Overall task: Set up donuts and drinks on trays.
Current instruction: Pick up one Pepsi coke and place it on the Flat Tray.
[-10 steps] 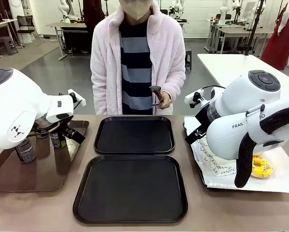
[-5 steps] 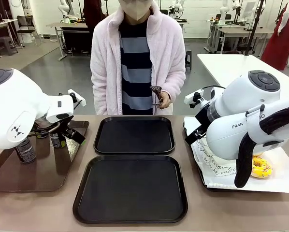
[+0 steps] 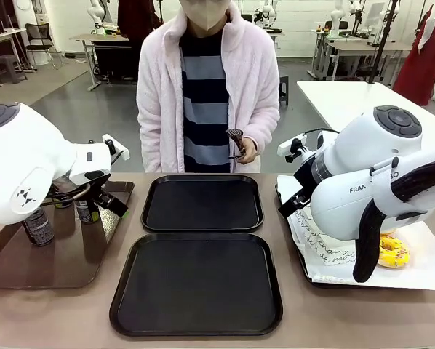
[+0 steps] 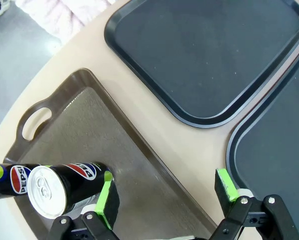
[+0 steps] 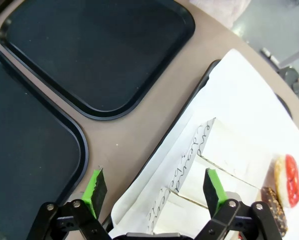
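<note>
Two black trays lie empty at mid table, the far tray (image 3: 203,203) and the near tray (image 3: 196,283). Black Pepsi drinks (image 3: 37,225) (image 3: 86,211) stand on the brown handled tray (image 3: 65,254) at left. My left gripper (image 4: 167,189) hangs open over that tray's right part, its left pad just beside a can (image 4: 64,186); another can (image 4: 9,178) stands behind. My right gripper (image 5: 154,189) is open above the paper-lined tray's edge (image 5: 189,112), over white lettered sleeves (image 5: 224,155). A red-iced donut (image 5: 288,180) lies beyond them, and a yellowish donut (image 3: 393,251) shows under the right arm.
A person stands at the far side holding dark tongs (image 3: 236,139) at waist height. The bulky white arm bodies stand over the left and right tray areas. A strip of bare tabletop (image 4: 154,130) runs between the brown tray and the black trays.
</note>
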{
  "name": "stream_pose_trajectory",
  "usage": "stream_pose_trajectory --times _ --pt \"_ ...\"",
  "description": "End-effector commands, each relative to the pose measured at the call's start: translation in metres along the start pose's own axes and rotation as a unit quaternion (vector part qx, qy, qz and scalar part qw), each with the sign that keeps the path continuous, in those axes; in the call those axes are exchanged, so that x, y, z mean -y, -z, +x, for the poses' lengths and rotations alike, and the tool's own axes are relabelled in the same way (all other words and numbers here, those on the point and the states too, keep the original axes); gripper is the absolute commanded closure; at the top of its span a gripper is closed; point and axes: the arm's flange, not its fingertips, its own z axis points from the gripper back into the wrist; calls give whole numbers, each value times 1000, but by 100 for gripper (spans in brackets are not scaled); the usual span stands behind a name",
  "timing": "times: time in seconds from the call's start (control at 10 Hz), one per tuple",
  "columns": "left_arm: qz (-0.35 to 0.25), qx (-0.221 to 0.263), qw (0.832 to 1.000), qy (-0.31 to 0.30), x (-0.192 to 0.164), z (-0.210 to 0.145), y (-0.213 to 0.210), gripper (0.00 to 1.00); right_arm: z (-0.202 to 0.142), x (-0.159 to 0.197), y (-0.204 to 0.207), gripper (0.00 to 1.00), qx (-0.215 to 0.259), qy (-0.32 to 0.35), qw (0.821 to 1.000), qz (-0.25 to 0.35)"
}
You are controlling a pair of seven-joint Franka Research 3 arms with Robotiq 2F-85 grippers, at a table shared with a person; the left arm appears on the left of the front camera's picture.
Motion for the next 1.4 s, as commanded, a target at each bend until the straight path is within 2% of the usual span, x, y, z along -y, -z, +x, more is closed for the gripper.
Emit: stream_pose_trajectory --times 0.0,0.1,0.2,0.4,0.5,0.6,0.8,0.9,1.0,1.1,1.2,1.3 --pt "0 -27 998 51 24 -40 -61 0 -30 -26 -52 0 -44 -21 999 13" --pt "-5 -57 996 75 31 -60 -85 0 -49 -34 -78 0 -74 -49 996 33" --pt "-7 -80 992 97 27 -75 -101 0 -69 -36 -100 0 -92 -67 993 21" --pt "-24 -93 988 117 34 -121 -123 0 -129 -57 -130 0 -104 -124 987 -9" --pt "-33 -79 991 107 39 -129 -125 0 -137 -59 -131 0 -85 -125 989 -2" --pt "-19 -98 990 96 13 -11 -107 0 -7 -27 -107 0 -109 -74 991 9" --pt "-19 -98 990 96 13 -11 -107 0 -7 -27 -107 0 -109 -74 991 9" --pt "-22 -101 989 103 12 -16 -128 0 -10 -30 -134 0 -110 -92 990 4" --pt "-182 -22 982 -37 -29 -23 -129 0 -24 15 -130 0 -66 49 987 135" --pt "-276 33 953 -122 -66 -35 -129 0 -44 61 -129 0 -20 160 968 193" --pt "-341 71 923 -164 -89 -49 -127 0 -67 97 -125 0 14 242 934 264" --pt "-419 109 877 -208 -112 -64 -123 0 -89 124 -119 0 38 286 899 330"
